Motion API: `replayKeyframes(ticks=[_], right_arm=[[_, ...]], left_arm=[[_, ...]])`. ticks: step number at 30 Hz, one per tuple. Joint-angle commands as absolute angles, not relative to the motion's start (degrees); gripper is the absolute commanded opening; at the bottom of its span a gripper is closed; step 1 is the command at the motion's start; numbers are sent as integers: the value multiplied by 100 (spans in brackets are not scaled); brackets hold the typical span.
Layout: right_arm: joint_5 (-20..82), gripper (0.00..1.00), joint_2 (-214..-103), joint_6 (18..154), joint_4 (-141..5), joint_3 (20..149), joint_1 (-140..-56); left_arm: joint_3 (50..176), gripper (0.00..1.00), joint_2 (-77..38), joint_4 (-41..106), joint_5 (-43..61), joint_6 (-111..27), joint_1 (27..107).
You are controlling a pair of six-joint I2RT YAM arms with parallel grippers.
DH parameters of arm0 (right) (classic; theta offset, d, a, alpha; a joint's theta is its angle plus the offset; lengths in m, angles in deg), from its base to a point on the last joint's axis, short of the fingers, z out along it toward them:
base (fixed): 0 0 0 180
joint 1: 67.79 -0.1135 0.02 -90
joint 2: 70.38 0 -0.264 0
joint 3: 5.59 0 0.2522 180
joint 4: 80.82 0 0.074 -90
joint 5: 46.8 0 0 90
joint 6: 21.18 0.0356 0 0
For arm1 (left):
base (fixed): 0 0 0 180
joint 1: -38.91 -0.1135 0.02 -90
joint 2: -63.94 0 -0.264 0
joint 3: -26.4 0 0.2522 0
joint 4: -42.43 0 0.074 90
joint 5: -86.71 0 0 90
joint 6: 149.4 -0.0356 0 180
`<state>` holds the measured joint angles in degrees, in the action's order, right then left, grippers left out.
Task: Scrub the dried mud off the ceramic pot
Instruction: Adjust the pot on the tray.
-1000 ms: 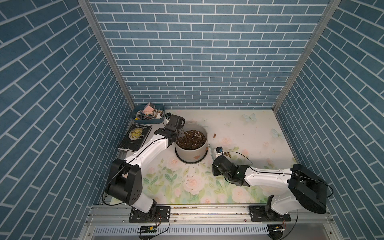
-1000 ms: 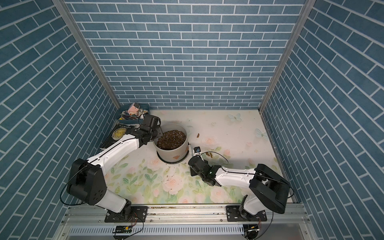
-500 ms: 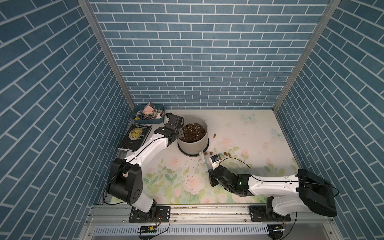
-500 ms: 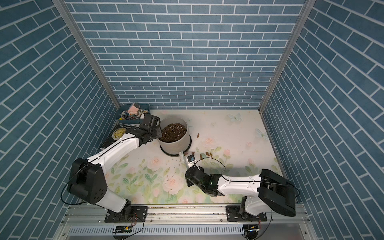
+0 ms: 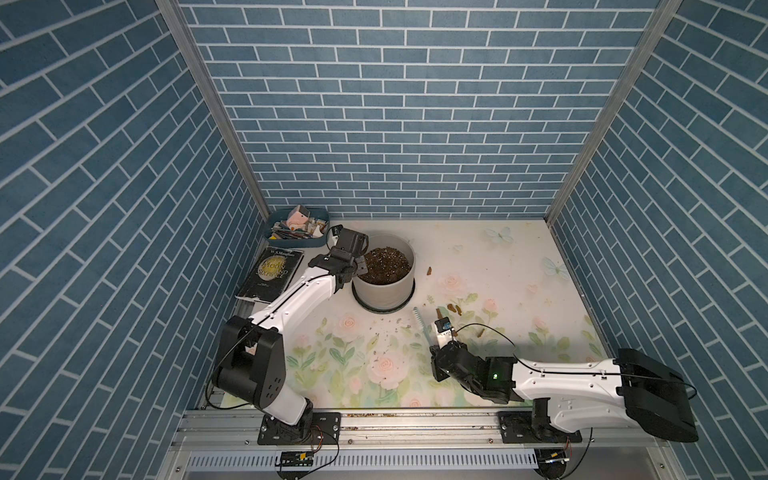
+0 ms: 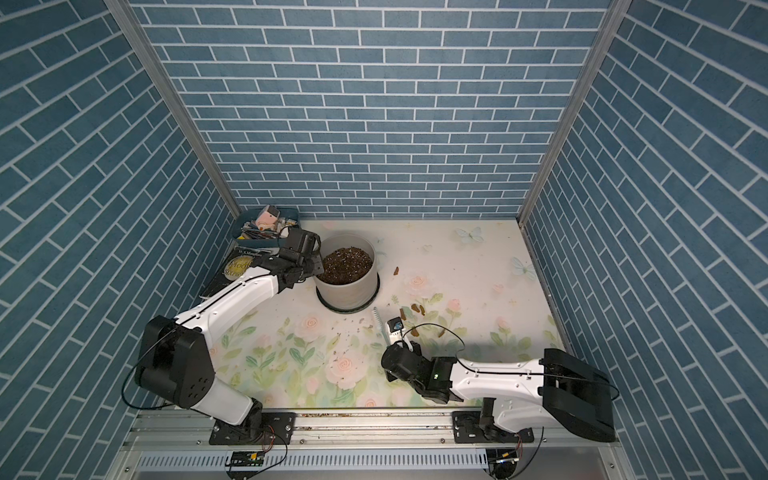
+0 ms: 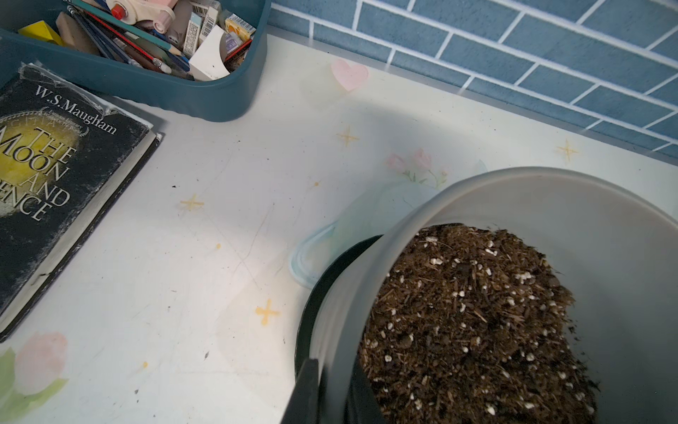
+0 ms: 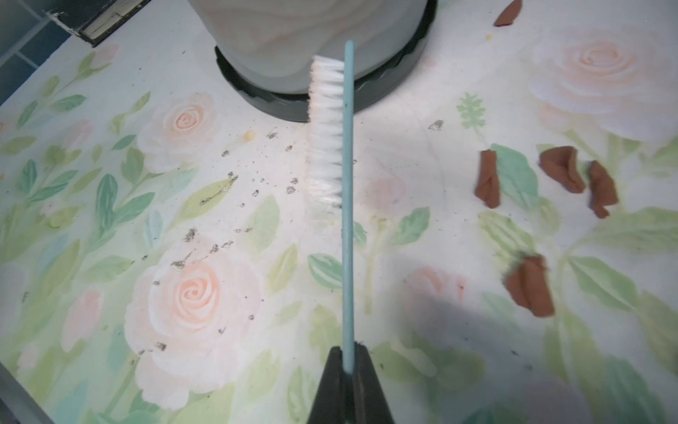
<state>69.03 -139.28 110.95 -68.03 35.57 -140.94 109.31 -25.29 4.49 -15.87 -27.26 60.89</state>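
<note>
Retracted since earlier, the right tool [image 8: 348, 354] pinches the brush [image 8: 347, 257], ceramic pot [image 8: 293, 36] ahead; left tool [image 7: 330, 381] pinches the pot rim, soil [image 7: 477, 312] just inside.

At the centre of the frame, observe the right gripper [image 8: 348, 361] clamped on the blue handle of the brush [image 8: 347, 238]. Its white bristles [image 8: 326, 139] overlap the black saucer [image 8: 396, 84] under the ceramic pot [image 8: 293, 33]; you cannot confirm contact. Loose pieces of dried mud [image 8: 561, 169] lie on the floral mat [image 8: 110, 220], apart from the pot.
</note>
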Motion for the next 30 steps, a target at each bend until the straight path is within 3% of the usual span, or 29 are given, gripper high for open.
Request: replayKeyframes(ticks=[1,9,20,25,30], right_arm=[[7202,0,-13325,11348,-6272,3417,-13823],[6695,0,-12699,11123,-5995,3278,-12582],[5452,0,-13053,10624,-6605,3211,-10916],[4632,0,-13530,10268,-6736,3383,-9624],[4232,0,-13880,10055,-6894,3515,-8871]], left_arm=[[11063,25,-2233,775,-1412,-2640,6070],[11098,33,-2375,699,-1325,-2934,6071],[11241,19,-2830,307,-1196,-3334,6079],[11222,10,-2812,104,-1164,-3527,6100],[11081,2,-2707,5,-1145,-3691,6255]])
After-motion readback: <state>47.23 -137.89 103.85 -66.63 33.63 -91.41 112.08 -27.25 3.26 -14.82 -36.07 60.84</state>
